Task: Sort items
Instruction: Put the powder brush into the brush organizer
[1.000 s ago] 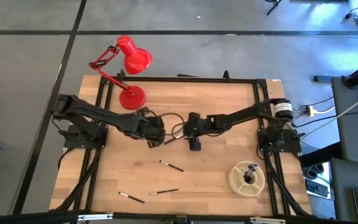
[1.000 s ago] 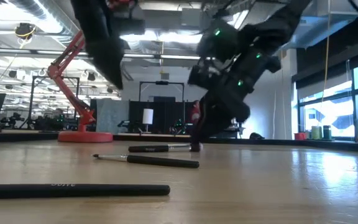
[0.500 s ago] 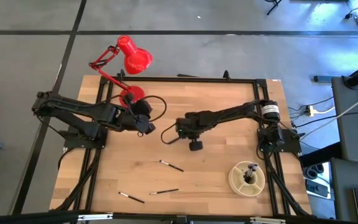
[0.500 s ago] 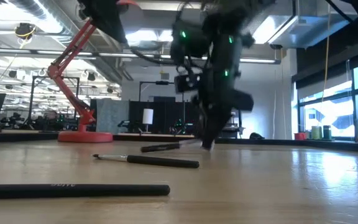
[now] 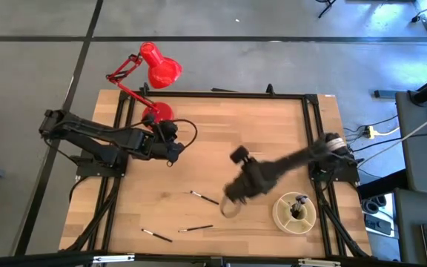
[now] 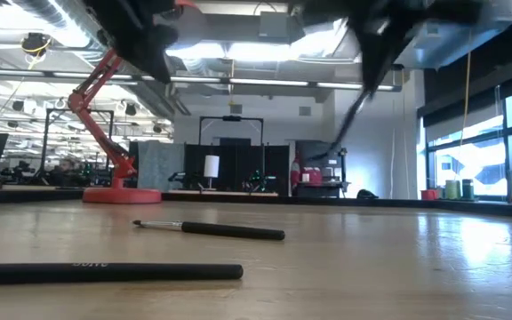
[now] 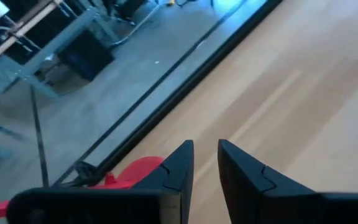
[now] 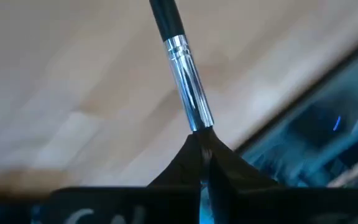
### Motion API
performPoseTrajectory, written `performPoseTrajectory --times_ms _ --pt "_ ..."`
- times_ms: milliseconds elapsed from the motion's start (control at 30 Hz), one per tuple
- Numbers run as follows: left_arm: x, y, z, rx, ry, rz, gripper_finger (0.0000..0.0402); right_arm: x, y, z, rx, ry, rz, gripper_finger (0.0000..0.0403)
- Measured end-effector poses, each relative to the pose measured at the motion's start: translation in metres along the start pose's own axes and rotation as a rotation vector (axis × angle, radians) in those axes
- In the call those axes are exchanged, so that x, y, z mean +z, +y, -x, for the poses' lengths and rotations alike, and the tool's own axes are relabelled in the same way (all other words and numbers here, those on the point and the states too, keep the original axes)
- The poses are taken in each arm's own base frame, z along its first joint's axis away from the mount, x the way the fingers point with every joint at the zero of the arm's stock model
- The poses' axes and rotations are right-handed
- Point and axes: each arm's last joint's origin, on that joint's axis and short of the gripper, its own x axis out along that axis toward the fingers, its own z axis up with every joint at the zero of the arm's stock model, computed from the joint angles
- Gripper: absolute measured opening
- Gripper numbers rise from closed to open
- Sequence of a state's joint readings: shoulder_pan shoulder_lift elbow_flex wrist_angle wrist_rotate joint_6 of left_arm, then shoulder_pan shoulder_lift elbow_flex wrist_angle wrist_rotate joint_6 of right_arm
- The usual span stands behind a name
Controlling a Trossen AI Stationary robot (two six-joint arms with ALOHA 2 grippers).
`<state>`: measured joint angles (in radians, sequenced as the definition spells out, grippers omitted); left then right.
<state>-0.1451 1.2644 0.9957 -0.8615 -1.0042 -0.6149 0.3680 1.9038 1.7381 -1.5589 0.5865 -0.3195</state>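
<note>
My right gripper (image 8: 204,152) is shut on a thin brush (image 8: 178,50) with a black handle and a silver ferrule. It hangs over the near middle of the table (image 5: 232,200), left of the dish. The low view shows that brush (image 6: 349,124) in the air. Three more brushes lie flat on the wood (image 5: 204,198), (image 5: 196,228), (image 5: 156,236). My left gripper (image 5: 175,152) hovers near the lamp's base, and its fingers (image 7: 205,168) stand a little apart with nothing between them. My right gripper pinches the brush between its two fingertips at the end of the silver ferrule (image 8: 199,121); the fingers hide the bristle end. The brush runs on from the fingertips in line with them. It is lifted clear of the table and slants downward in the low view.
A round cream divided dish (image 5: 284,215) with brushes standing in it sits at the near right. A red desk lamp (image 5: 161,67) stands at the far left, its base (image 5: 160,113) beside my left arm. Bare wood lies between the arms.
My right gripper has taken hold of a brush that lay at the table's middle, lifted it clear and swung fast toward the near right, toward the dish. My left gripper has drawn back toward the left edge, beside the lamp's base.
</note>
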Motion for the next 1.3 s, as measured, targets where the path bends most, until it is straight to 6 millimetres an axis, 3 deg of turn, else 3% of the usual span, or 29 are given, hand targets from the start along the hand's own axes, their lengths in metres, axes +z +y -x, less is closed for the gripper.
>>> performPoseTrajectory --times_ms 167,400,533,700,867,967,1067,1300 --pt "-0.005 0.004 -0.012 0.018 0.043 0.05 0.0059 -0.005 0.032 0.039 -0.044 -0.108 0.15 0.0007" --pt "0.004 0.001 -0.016 -0.027 0.007 0.107 0.005 -0.033 0.049 0.077 -0.017 -0.262 0.122 0.0009" --pt "0.016 -0.005 -0.015 -0.106 -0.054 0.117 0.0047 -0.064 0.045 0.096 0.002 -0.356 -0.036 0.0011" --pt "0.03 -0.011 -0.013 -0.192 -0.143 0.138 0.0046 -0.114 0.029 0.112 -0.026 -0.461 -0.458 0.0009" --pt "0.033 -0.012 -0.012 -0.219 -0.161 0.145 0.0041 -0.159 0.018 0.118 0.196 -0.558 -0.663 0.0006" --pt "0.033 -0.012 -0.012 -0.219 -0.159 0.143 0.0037 -0.176 0.019 0.12 0.375 -0.618 -0.606 0.0006" --pt "0.033 -0.012 -0.012 -0.219 -0.158 0.15 0.0035 -0.182 0.029 0.121 0.401 -0.664 -0.408 0.0006" --pt "0.032 -0.014 -0.014 -0.216 -0.152 0.141 0.0034 -0.164 0.051 0.098 0.217 -0.561 -0.077 0.0016"
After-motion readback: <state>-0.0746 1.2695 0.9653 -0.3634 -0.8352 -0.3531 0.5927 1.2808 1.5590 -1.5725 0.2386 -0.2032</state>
